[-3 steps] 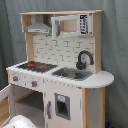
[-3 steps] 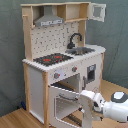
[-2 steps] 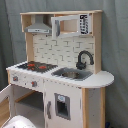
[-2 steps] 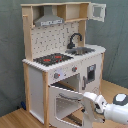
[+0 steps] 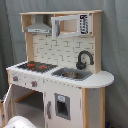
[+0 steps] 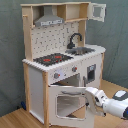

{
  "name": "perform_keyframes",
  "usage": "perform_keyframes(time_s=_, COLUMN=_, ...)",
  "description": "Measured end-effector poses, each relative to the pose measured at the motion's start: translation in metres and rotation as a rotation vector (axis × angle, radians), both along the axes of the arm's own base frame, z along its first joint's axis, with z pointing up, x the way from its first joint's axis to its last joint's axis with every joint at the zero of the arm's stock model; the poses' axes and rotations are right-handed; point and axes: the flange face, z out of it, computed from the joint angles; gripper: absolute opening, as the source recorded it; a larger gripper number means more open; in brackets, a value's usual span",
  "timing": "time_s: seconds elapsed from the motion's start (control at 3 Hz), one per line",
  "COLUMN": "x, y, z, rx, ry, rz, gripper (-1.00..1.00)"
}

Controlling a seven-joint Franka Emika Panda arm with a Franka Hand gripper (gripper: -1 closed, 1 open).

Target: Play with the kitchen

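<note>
The kitchen point(image 6: 62, 60) is standing on the wooden floor point(image 6: 15, 119), oven door point(image 6: 67, 104) hanging open, with the gripper point(image 6: 91, 96) sitting at its right edge. Whether the jaws are gripping it, I cannot tell. Pushing too hard risks straining the hinge or tipping the unit.

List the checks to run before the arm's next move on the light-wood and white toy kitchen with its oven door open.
1. Windowed white oven door swung open: ok.
2. White gripper at the door's free edge: ok.
3. Grip on the door: cannot tell.
4. Black-red hob free of loose items: ok.
5. Black tap upright over the sink: ok.
6. Oven interior free of items: ok.
</note>
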Motion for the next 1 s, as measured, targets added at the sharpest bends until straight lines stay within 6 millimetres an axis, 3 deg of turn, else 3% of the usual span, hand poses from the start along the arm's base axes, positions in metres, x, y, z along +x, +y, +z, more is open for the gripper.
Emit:
perform_keyframes(time_s=0.33, x=0.018, y=-0.043, z=-0.015, rx=-0.028, ry=0.005, rz=-0.083, gripper=1.0)
perform_keyframes(time_s=0.67, x=0.054, y=-0.061, z=-0.022, rx=-0.022, ry=0.022, rz=-0.145, gripper=1.0)
perform_keyframes(time_s=1.0, x=0.071, y=-0.044, z=-0.024, rx=-0.002, ry=0.041, rz=-0.133, gripper=1.0)
